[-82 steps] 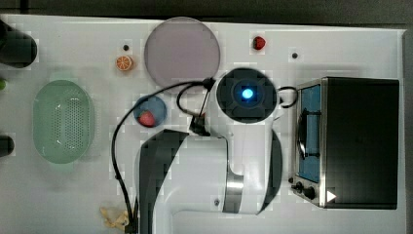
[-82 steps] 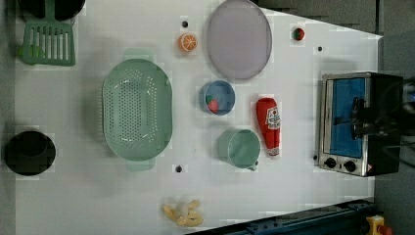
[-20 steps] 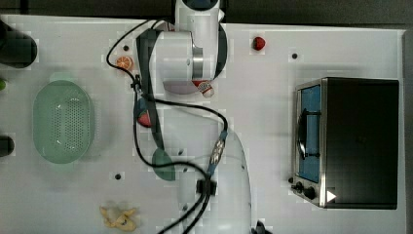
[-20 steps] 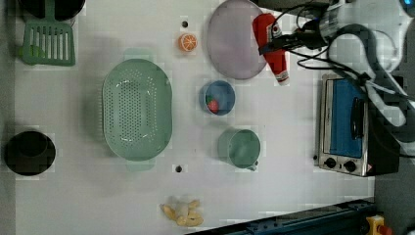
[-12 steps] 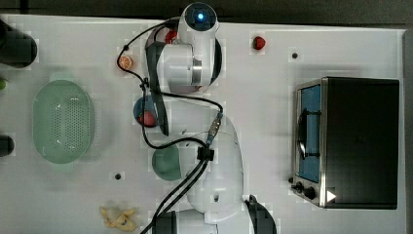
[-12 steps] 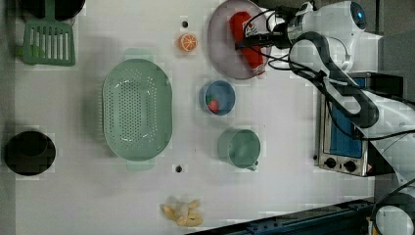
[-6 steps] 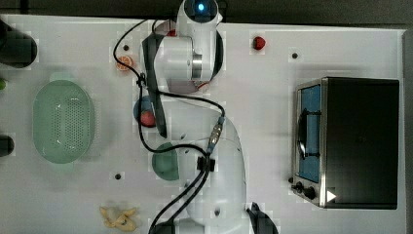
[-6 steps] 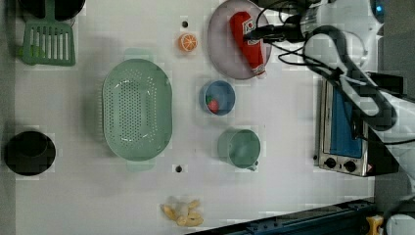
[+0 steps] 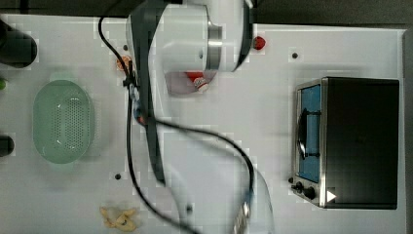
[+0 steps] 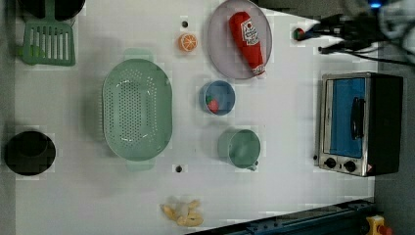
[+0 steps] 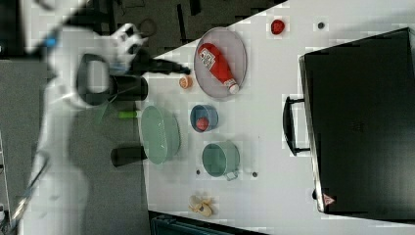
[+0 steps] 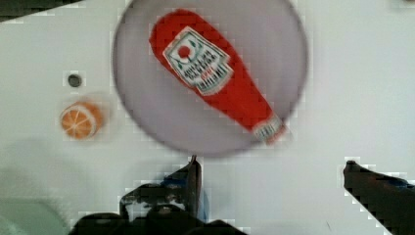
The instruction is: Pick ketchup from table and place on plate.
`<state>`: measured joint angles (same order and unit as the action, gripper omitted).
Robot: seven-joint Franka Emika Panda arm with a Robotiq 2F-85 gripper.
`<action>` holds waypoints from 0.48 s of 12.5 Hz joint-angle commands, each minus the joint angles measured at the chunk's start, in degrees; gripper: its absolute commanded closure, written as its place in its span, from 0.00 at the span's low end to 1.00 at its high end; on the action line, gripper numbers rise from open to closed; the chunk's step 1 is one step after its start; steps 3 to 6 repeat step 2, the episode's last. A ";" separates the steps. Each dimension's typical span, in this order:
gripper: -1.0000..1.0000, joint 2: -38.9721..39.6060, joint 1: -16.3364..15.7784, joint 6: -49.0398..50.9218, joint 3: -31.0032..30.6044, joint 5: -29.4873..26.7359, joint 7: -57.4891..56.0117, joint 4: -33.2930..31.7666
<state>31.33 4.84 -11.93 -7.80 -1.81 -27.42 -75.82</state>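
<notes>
The gripper (image 12: 269,169) has its fingers (image 12: 193,178) spread wide, holding nothing, above the white table (image 10: 293,127) beside the plate (image 10: 220,49), where the ketchup (image 10: 247,40) lies.

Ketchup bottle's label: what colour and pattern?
White label with a red round emblem and dark print on the red ketchup bottle, clearest in the wrist view.
</notes>
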 commanded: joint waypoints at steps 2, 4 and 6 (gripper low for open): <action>0.00 -10.63 2.08 9.34 0.93 0.42 17.14 1.80; 0.00 -10.63 2.08 9.34 0.93 0.42 17.14 1.80; 0.00 -10.63 2.08 9.34 0.93 0.42 17.14 1.80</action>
